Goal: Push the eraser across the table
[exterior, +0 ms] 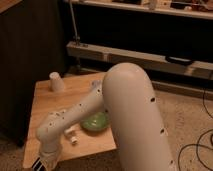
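The gripper (48, 159) hangs low over the table's (42, 102) 7 o'clock corner, at the end of the white arm (75, 114). Whether it is clenched or released cannot be told. The eraser (36, 164) lies at that same corner, just beside the gripper at its 8 o'clock; whether they touch is unclear. A tube (71, 135) and a green bowl (95, 122) sit toward the gripper's 2 o'clock, and a cup (56, 81) at 12.

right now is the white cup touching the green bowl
Apart. The camera view shows table wood between the white cup and the green bowl; the gripper is at the table's front-left edge.
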Available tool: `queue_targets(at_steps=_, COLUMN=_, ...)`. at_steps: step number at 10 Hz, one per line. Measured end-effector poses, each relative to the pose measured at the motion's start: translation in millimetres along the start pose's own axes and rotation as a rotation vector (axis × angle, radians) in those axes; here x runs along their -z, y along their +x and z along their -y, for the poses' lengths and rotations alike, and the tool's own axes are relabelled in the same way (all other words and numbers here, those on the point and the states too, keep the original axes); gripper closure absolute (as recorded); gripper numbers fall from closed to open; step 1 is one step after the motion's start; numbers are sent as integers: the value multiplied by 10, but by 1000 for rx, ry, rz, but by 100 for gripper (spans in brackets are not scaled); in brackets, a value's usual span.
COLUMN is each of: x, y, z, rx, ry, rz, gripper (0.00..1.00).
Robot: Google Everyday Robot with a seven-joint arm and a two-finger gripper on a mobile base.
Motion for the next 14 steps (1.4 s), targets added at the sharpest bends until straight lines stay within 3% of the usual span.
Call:
queue_targets(at_steps=3, x=-10, y=-90, z=-33, rx=-5, ry=-41, rz=3, gripper=100)
queue_targets(at_steps=5, x=0, y=-192, z=-35, rx=-17, ry=-46, rz=18, gripper=100)
queue_targets(at_steps=11, x=28, y=-364, z=164, rx=-98, ry=4, rz=67, gripper=100)
queue_targets(at_steps=14, x=119, y=-466, z=298, rx=-110, ry=13, rz=128, gripper=100)
